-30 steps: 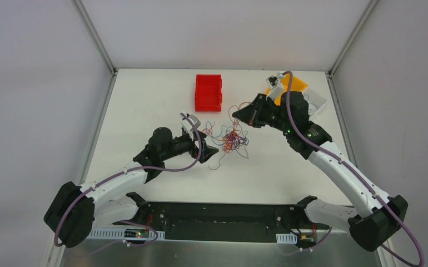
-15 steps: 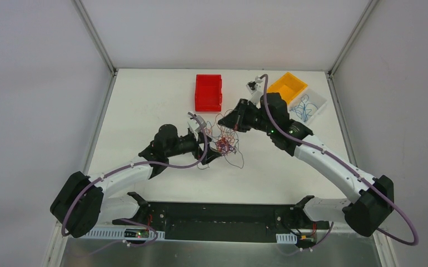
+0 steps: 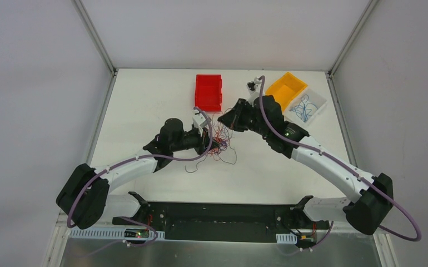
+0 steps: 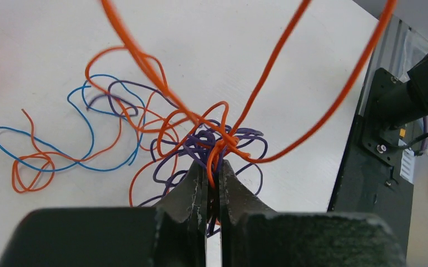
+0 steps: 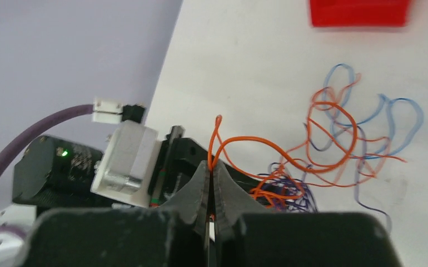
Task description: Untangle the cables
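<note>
A tangle of orange, purple and blue cables lies mid-table. In the left wrist view its knot sits right at my left gripper, which is shut on orange and purple strands of it. My left gripper comes at the tangle from the left. My right gripper hangs just above and behind the tangle, shut on an orange cable that arcs from its tips down into the knot. Loose blue and orange loops spread out to one side of the knot.
A red bin stands just behind the tangle. An orange bin and a white bin holding blue cables sit at the back right. The black base plate runs along the near edge.
My left gripper has advanced into the tangle and shut on its knot. The right arm has swung left with the orange cable, and the tangle has shifted left.
</note>
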